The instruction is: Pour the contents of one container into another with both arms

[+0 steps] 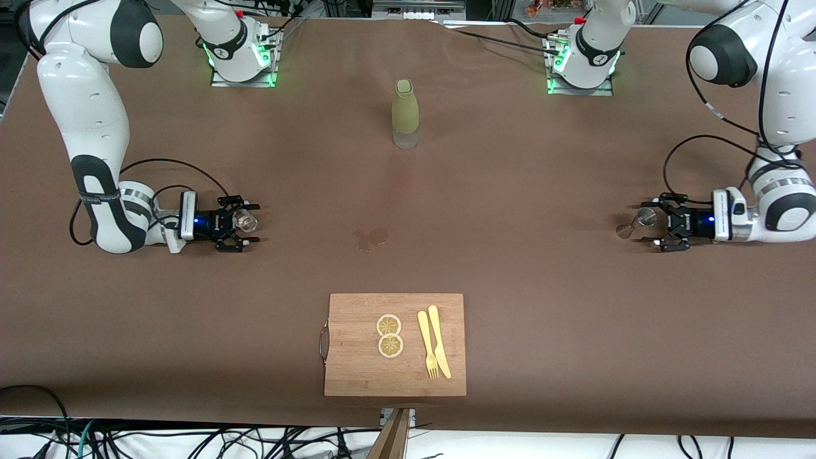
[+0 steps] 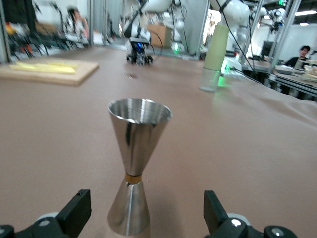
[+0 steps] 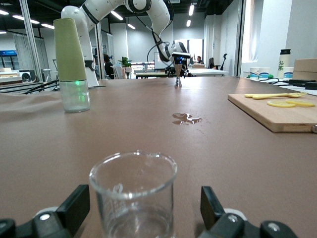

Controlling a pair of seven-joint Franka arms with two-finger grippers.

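While my right gripper (image 1: 250,223) sits low at the right arm's end of the table, its 2 fingers (image 3: 74,206) are spread wide, clear of the tiny clear glass tumbler (image 3: 133,193) standing between them. Same deal at the left arm's end: my left gripper (image 1: 650,227) is let go, with the small silvery hourglass metal jigger (image 2: 133,158) upright between the open fingers (image 2: 77,210), nothing touching it.

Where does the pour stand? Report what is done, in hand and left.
Done, apparently: a wet spill marks the table mid-way between the arms. The tumbler and jigger stand upright on the table. In hand: nothing; the right gripper and left gripper bracket them with jaws open. Left: withdrawing, if anything.
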